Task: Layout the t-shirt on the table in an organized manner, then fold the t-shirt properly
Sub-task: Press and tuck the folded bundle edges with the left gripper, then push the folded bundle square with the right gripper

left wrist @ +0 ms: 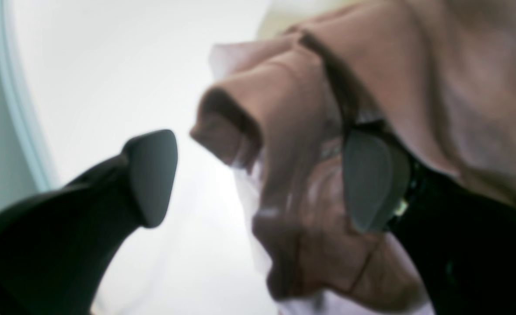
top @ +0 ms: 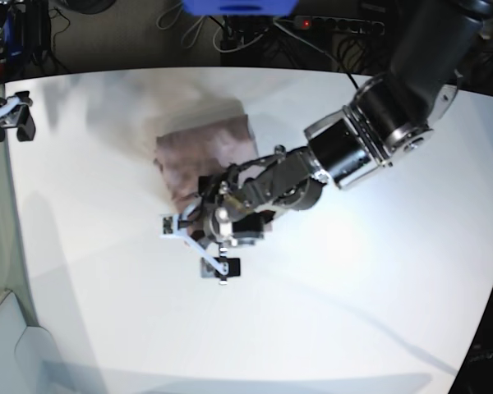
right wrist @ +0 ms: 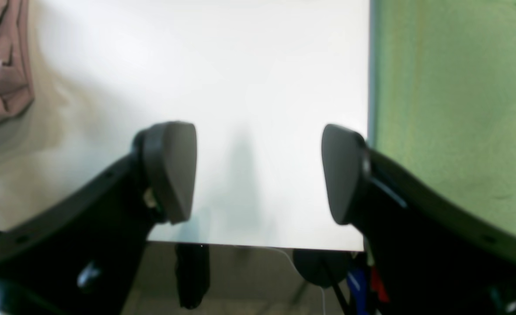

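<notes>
The t-shirt [top: 205,156], dusty pink, lies folded into a small bundle on the white table [top: 353,312], left of the middle. In the left wrist view its bunched folds [left wrist: 284,131] hang close up and lie against the right-hand pad [left wrist: 371,179]. The other pad [left wrist: 151,175] stands far off over bare table. My left gripper [left wrist: 262,179] is open at the bundle's near edge [top: 193,245]. At the table's far left corner my right gripper [right wrist: 258,173] is open and holds nothing. A bit of the t-shirt [right wrist: 0,57] shows at the top left of its view.
The table's edge [right wrist: 368,131] runs under the right gripper, with green floor [right wrist: 454,109] beyond it. Cables and a power strip [top: 337,25] lie behind the table. The left arm [top: 378,131] reaches in from the upper right.
</notes>
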Action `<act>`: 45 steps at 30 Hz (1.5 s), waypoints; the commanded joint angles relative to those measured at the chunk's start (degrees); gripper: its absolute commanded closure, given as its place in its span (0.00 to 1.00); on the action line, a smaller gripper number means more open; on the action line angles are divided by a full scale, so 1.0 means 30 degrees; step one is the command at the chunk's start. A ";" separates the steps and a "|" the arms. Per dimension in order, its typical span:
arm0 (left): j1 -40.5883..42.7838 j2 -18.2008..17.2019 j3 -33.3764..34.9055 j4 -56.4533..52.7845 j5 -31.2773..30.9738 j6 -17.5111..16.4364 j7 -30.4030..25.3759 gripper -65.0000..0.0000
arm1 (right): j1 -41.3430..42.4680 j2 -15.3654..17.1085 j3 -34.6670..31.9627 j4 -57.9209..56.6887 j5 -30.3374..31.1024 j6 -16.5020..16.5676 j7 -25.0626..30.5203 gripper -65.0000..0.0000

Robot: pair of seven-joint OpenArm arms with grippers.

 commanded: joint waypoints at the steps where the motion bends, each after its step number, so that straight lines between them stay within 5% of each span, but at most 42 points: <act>1: -0.0624 0.0103 -0.0681 0.1083 0.0369 0.0139 -0.0128 0.11 | 0.0016 0.0269 0.0100 0.0312 0.0284 -0.0018 0.0344 0.32; 8: 0.0343 -0.0131 -0.4959 0.3721 0.2977 -0.0037 -0.0334 0.11 | 0.0075 -0.0053 -0.0223 0.0312 0.0284 -0.0018 0.0344 0.32; 17: 0.1105 -0.0571 -0.6717 0.4951 0.3035 0.0022 -0.0128 0.11 | -0.0013 -0.1020 -0.1483 0.2833 0.0225 -0.0018 0.0344 0.32; 25: 0.3244 -0.0717 -1.1934 0.7296 0.3035 -0.0066 -0.0099 0.11 | -0.0423 -0.2046 -0.4091 0.3917 0.0225 -0.0018 0.0344 0.32; 32: 0.6145 -0.1157 -1.8966 1.0255 0.3035 -0.0066 0.1014 0.11 | -0.0394 -0.3188 -0.7138 0.4825 0.0284 -0.0018 0.0344 0.32; 36: 0.7962 -0.2124 -2.2454 1.2395 0.3035 -0.0095 0.2333 0.11 | 0.0280 -0.3364 -0.9600 0.4855 0.0284 -0.0018 0.0344 0.45; 39: 1.0072 -0.2944 -2.4651 1.4065 0.3006 -0.0418 0.2480 0.11 | 0.1013 -0.4009 -1.1358 0.4855 0.0284 -0.0018 0.0344 0.65; 45: 1.3589 -0.3091 -2.9194 1.6878 0.3065 -0.4403 0.2597 0.11 | 0.2068 -0.5445 -1.3966 0.4737 0.0196 -0.0018 0.0344 0.96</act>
